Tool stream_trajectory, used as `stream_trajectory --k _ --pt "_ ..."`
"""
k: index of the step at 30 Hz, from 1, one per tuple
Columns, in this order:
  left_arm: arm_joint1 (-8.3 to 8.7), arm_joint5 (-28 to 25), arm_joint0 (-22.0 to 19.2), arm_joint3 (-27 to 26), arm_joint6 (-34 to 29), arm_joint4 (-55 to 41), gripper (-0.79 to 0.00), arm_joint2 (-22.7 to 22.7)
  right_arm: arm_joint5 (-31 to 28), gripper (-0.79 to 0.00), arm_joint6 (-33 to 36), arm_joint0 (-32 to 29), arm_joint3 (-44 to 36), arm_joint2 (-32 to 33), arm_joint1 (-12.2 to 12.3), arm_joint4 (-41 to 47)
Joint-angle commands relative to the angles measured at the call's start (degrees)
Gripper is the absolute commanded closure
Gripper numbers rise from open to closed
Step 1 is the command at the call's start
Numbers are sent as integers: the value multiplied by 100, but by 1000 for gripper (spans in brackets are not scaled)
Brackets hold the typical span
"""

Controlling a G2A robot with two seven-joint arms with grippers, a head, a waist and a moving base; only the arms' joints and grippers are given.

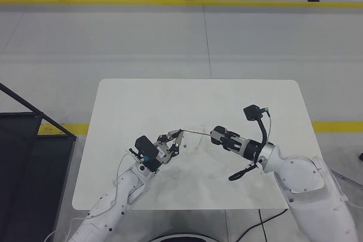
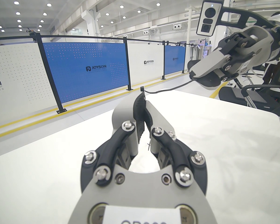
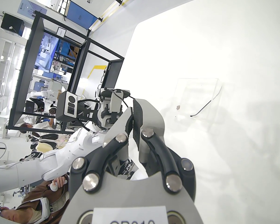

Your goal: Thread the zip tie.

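A thin black zip tie (image 1: 196, 132) stretches above the white table (image 1: 139, 103) between my two grippers. My left gripper (image 1: 176, 134) is shut on one end. In the left wrist view the tie's small head (image 2: 141, 89) sticks up just past the closed fingertips of the left gripper (image 2: 141, 97). From there the strap (image 2: 168, 89) runs across to my right gripper (image 2: 193, 75), which is shut on the other end. In the top view the right gripper (image 1: 214, 134) faces the left one at about the same height. In its own view the right gripper (image 3: 132, 105) has its pads pressed together.
A clear plastic sheet (image 3: 196, 89) lies flat on the table beneath the grippers, with a thin black strip (image 3: 204, 108) on it. A black frame and dark panel (image 1: 18, 157) stand off the table's left side. A seated person (image 3: 49, 187) is in the room behind.
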Motion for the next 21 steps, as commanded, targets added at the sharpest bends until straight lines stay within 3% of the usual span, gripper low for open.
stream_trajectory --k 1,21 --pt "0 0 0 0 0 0 0 0 -4 0 8 -10 -7 7 3 -10" --pt "0 0 0 0 0 0 0 0 110 0 112 207 113 -94 -14 29"
